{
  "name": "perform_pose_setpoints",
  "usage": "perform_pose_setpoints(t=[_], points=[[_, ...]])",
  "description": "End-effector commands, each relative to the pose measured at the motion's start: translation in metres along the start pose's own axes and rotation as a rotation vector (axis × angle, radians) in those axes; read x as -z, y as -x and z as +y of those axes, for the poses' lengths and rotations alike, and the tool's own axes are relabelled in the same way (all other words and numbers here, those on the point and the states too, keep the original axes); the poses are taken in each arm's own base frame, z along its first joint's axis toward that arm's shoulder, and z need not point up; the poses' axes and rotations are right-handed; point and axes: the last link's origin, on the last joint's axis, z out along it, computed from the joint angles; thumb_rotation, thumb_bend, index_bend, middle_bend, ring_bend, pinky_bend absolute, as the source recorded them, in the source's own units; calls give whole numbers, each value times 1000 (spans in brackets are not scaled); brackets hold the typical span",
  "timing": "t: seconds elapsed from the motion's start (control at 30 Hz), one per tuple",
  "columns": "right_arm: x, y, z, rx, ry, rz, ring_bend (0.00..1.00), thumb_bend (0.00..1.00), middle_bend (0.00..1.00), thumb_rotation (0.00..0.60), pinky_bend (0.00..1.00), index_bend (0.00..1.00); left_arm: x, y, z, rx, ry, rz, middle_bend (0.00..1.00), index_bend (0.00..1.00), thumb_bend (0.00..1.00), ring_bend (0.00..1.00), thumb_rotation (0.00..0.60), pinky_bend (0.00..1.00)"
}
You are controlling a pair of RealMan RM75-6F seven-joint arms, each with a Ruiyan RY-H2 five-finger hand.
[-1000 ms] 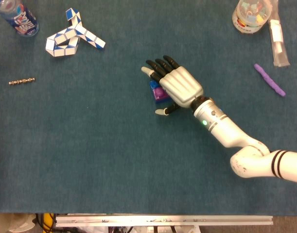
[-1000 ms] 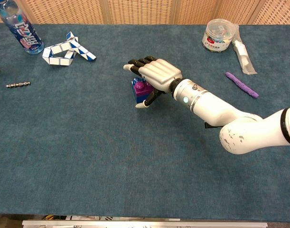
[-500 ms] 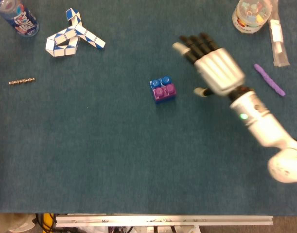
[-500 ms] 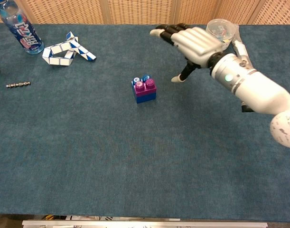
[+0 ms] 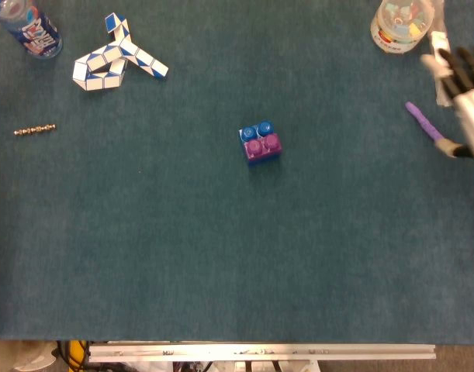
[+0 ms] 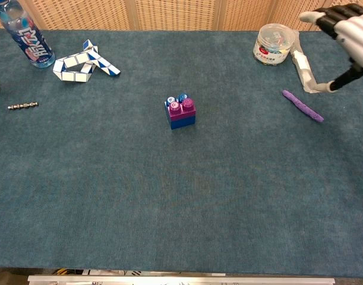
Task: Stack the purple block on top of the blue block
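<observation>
The purple block (image 5: 264,147) (image 6: 180,108) sits on top of the blue block (image 5: 255,132) (image 6: 182,122) near the middle of the table, offset toward the near side so two blue studs show behind it. Nothing touches the stack. My right hand (image 5: 465,101) (image 6: 347,29) is far off at the right edge, raised, fingers spread and empty. The left hand is out of both views.
A purple stick (image 5: 430,128) (image 6: 302,105) lies below the right hand. A clear jar (image 5: 399,23) (image 6: 274,43) and a wrapped tube (image 6: 303,68) stand at the back right. At the back left are a blue-white snake puzzle (image 5: 116,56), a bottle (image 5: 29,29) and a bead chain (image 5: 33,129).
My right hand let go of the purple block, lifted and swept right to the table's edge. The stacked blocks stayed put.
</observation>
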Motion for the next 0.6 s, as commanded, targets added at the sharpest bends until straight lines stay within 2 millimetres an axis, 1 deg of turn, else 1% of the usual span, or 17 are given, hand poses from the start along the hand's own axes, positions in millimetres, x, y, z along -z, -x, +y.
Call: perform_pose_setpoints(t=[0.03,0.17,0.27,0.33,0.47,0.6], points=[[33,-2,26,-8,76,-4,0,49,98,600,28,0,-1,0,2,-5,4,5,189,206,169,200,600,309],[65,0,45,-22,131,3,0,49,110,600,28,0,-1,3,7,-20,15,2,189,206,169,200,600,309],[85,4,51,-32,155,6,0,49,116,600,28,0,1,5,12,-28,22,-5,189,206,168,199,600,309],[95,6,54,-42,172,6,0,49,117,600,28,0,3,6,14,-32,24,-7,189,206,168,200,600,309],[106,5,56,-63,194,23,0,49,117,600,28,0,3,7,17,-36,25,-7,189,206,168,200,600,309],[107,4,55,-65,189,30,0,49,117,600,28,0,2,7,19,-40,28,-9,189,206,169,199,600,309]])
